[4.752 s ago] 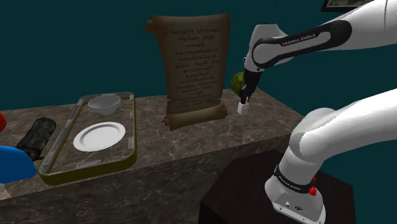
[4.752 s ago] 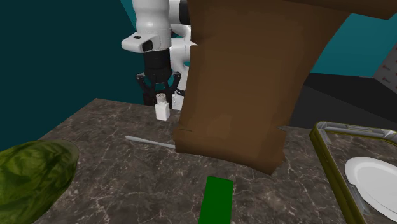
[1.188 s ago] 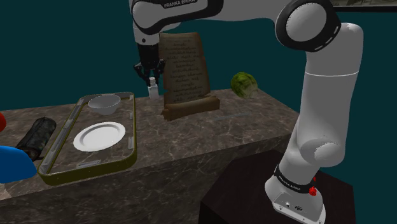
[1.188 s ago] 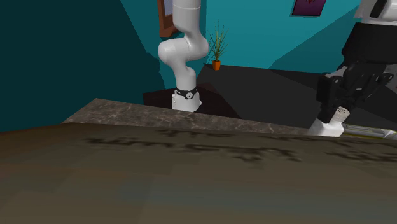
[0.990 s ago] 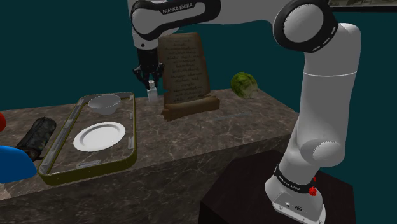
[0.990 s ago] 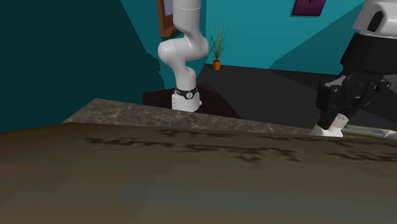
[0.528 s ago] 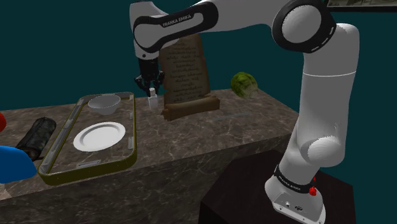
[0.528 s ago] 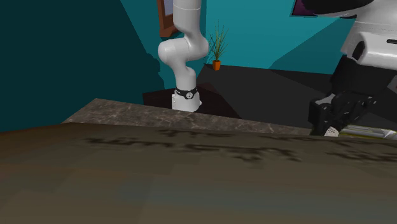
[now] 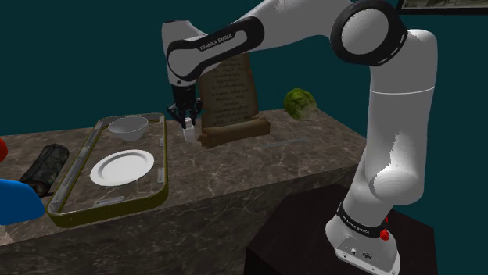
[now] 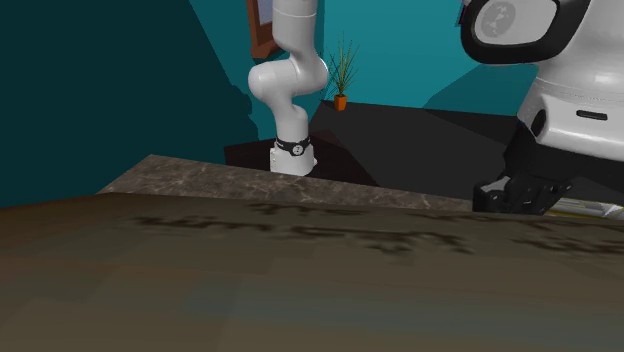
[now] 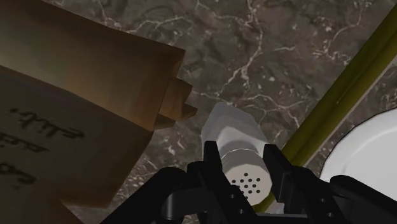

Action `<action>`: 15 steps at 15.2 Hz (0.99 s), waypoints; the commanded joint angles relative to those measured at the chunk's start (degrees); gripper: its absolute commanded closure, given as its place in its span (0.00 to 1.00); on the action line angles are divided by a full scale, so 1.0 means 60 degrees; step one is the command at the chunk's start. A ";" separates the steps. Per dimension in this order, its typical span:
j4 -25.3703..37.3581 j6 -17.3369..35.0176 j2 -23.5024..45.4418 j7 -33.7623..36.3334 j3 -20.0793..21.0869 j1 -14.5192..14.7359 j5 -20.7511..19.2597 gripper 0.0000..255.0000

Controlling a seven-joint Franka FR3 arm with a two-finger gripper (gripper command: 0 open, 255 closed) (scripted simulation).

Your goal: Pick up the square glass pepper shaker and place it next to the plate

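The pepper shaker [image 9: 188,133] is a small square pale bottle with a perforated white cap [image 11: 248,182]. My gripper [image 9: 187,125] is shut on it just under the cap, one black finger [image 11: 213,159] on each side. The shaker [image 11: 234,130] hangs upright and low over the marble counter, between the tray's olive rim [image 11: 331,108] and the brown scroll [image 11: 76,108]. The white plate [image 9: 121,166] lies in the tray [image 9: 163,168], nearer the front. In the second exterior view the black hand [image 10: 512,196] dips behind the scroll's edge, which hides the shaker.
A white bowl [image 9: 128,126] sits at the tray's far end. The tipped-back scroll [image 9: 228,98] stands close beside the gripper. A green lettuce [image 9: 299,103] lies at the counter's right, and a dark bundle [image 9: 47,164] and a blue object [image 9: 16,199] lie to the left.
The gripper carried the shaker from beside the lettuce across to the tray side of the scroll. Over the last second it has lowered it toward the counter.
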 commanded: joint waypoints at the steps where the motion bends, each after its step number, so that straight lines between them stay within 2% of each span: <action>1: -0.0171 0.0240 0.0064 0.0036 -0.0002 0.0007 -0.0021 1.00; 9: -0.0717 0.1137 0.0421 0.0140 -0.0032 0.0015 -0.0112 1.00; 15: -0.0739 0.1177 0.0440 0.0145 -0.0033 0.0016 -0.0117 1.00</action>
